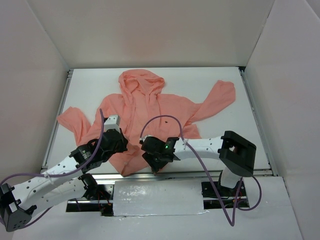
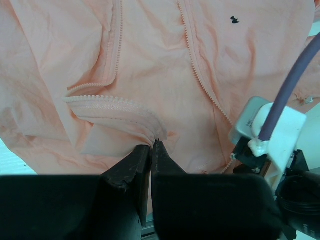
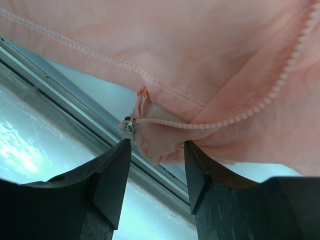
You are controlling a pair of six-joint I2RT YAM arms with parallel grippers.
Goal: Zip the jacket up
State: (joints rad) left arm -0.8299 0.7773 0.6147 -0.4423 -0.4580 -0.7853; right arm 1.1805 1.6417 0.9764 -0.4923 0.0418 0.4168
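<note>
The salmon-pink jacket [image 1: 150,107] lies spread on the white table, hood at the far end, front unzipped. My left gripper [image 1: 121,145] is at the hem's left half, shut on a bunched fold of the jacket [image 2: 150,65] beside a line of zipper teeth [image 2: 112,102]. A tiny dark chest mark [image 2: 234,20] shows on the other panel. My right gripper [image 1: 154,164] is at the near hem. In the right wrist view this gripper [image 3: 157,145] stands open, its fingers either side of the jacket's [image 3: 200,50] bottom corner. The metal zipper slider [image 3: 129,125] touches the left fingertip.
A metal rail [image 3: 75,100] runs along the table's near edge just under the hem. The right arm's wrist housing [image 2: 267,130] with its purple cable [image 2: 295,85] sits close beside my left gripper. White walls [image 1: 45,40] box in the table on three sides.
</note>
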